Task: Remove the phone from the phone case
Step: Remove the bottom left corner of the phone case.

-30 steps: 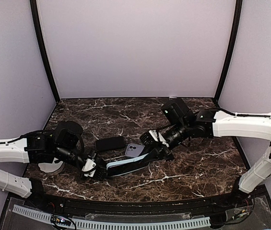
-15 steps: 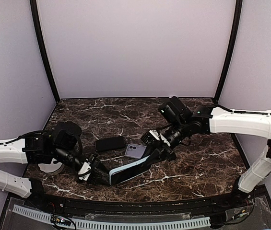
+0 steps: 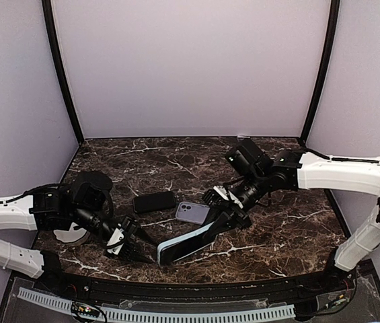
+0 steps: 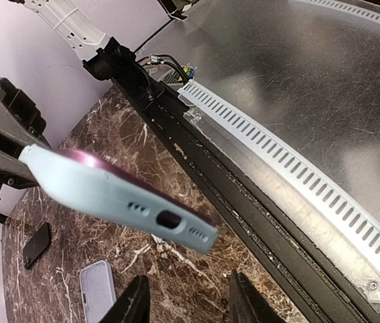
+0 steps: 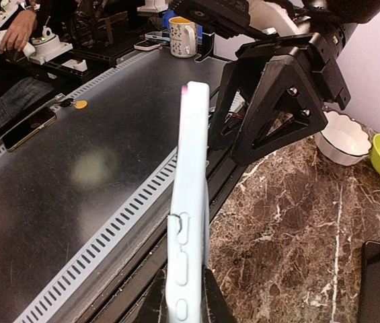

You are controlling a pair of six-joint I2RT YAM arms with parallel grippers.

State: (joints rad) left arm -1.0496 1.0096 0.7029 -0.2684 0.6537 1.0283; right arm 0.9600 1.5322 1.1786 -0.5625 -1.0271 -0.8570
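Tabletop of dark veined marble (image 3: 277, 229) lies beneath me. Towards its 6 o'clock edge hangs the pale blue rubbery phone case (image 3: 188, 242), raised and tilted, with the pink-rimmed phone (image 4: 87, 160) seated inside. My right gripper (image 3: 222, 219) pinches the case's 2 o'clock end, jaws narrow on it. My left gripper (image 3: 142, 247) sits at 9 o'clock of the free end, jaws parted on nothing. With only one end held, a push there could pivot the case in my grip. The phone could also drop onto stone.
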